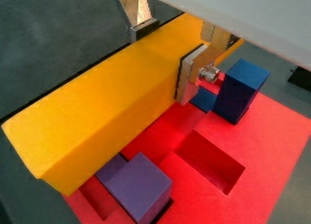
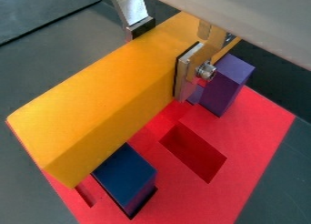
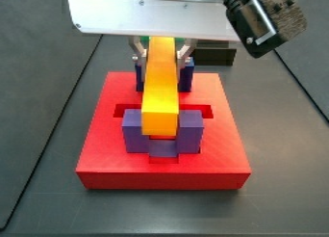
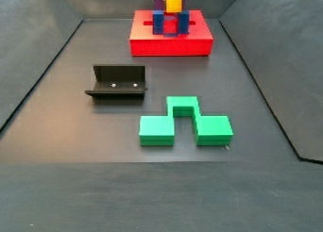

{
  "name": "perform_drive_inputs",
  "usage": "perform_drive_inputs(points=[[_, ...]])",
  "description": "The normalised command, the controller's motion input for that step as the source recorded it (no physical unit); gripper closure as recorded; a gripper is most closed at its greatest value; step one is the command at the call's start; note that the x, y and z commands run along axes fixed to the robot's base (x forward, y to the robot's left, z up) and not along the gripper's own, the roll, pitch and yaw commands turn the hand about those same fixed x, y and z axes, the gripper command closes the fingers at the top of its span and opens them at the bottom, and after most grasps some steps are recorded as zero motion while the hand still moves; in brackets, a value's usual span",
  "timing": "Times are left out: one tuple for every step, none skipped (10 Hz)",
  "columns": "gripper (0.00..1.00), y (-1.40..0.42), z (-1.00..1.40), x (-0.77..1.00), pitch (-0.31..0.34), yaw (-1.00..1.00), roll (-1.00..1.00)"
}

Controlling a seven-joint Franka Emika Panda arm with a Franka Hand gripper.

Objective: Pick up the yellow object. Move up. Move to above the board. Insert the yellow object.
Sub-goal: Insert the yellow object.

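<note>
The yellow object (image 1: 104,105) (image 2: 109,105) is a long yellow-orange bar, and my gripper (image 1: 166,53) (image 2: 165,50) is shut on it near its middle, a silver finger pressed on each long side. In a side view the bar (image 3: 158,82) runs lengthwise over the red board (image 3: 103,159), between the blue-purple posts (image 3: 135,135), with the gripper (image 3: 161,50) at its middle. Whether the bar touches the board I cannot tell. The far side view shows the board (image 4: 145,45) at the back with the yellow object (image 4: 173,2) above it.
Square recesses (image 1: 209,162) (image 2: 192,155) open in the red slab beside the bar. On the dark floor stand the fixture (image 4: 116,82) and a green notched block (image 4: 183,124), both well in front of the board. The black fixture sits in front of it.
</note>
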Motion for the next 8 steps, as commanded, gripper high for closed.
perform_drive_inputs(points=[[1.0, 0.0, 0.0, 0.18, 0.043, 0.0, 0.05], [1.0, 0.0, 0.0, 0.12, 0.036, 0.0, 0.05], [1.0, 0.0, 0.0, 0.12, 0.029, 0.0, 0.05], [1.0, 0.02, 0.0, 0.17, 0.03, 0.0, 0.04], [1.0, 0.01, 0.0, 0.15, 0.026, 0.0, 0.05], [1.0, 0.0, 0.0, 0.1, 0.024, 0.0, 0.09], [1.0, 0.0, -0.05, 0.07, 0.017, 0.0, 0.1], [1.0, 0.0, -0.08, 0.09, 0.011, 0.0, 0.09]])
